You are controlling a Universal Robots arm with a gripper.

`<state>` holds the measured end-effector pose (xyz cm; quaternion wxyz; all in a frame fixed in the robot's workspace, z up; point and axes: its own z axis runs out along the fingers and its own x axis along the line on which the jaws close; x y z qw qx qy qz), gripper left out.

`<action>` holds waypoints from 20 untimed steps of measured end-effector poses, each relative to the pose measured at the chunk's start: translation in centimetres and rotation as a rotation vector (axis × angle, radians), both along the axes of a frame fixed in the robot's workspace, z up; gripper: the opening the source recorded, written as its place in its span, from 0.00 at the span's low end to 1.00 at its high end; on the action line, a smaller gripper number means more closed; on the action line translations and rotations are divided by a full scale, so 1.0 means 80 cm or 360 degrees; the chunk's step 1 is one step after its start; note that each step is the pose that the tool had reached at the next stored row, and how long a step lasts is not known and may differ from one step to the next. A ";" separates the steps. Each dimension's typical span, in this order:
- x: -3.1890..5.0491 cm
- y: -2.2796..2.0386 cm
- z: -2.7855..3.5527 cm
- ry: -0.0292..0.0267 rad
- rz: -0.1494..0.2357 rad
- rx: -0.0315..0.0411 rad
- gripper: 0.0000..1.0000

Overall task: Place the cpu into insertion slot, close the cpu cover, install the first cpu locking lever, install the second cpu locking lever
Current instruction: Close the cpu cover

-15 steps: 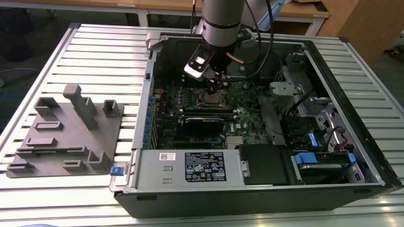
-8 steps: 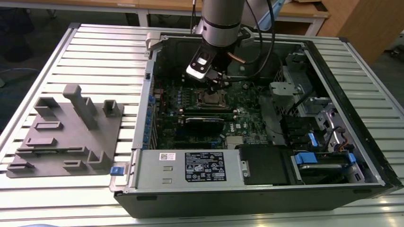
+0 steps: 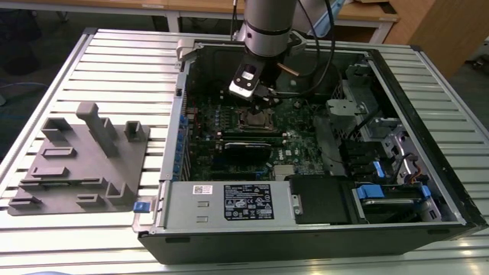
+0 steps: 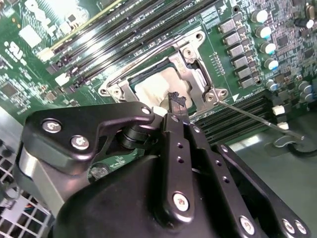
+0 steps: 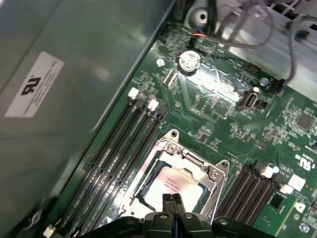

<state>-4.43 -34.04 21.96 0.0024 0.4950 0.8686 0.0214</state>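
Inside the open case (image 3: 306, 238) lies the green motherboard (image 5: 218, 99), and the arm (image 3: 267, 23) reaches down over it. The cover (image 5: 171, 146) lies flat on the slot (image 5: 147, 174) — its window frames the cpu (image 5: 173, 181), which is seated in the slot. One thin lever (image 4: 257, 119) runs out from a corner of the cover, across the memory slots. The gripper (image 5: 172, 201) hangs at the cpu's edge, its fingers pinched together with nothing between them — whether it touches is unclear.
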 end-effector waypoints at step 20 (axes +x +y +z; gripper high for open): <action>0.000 0.0000 0.0000 -0.00026 0.0192 0.0014 0.11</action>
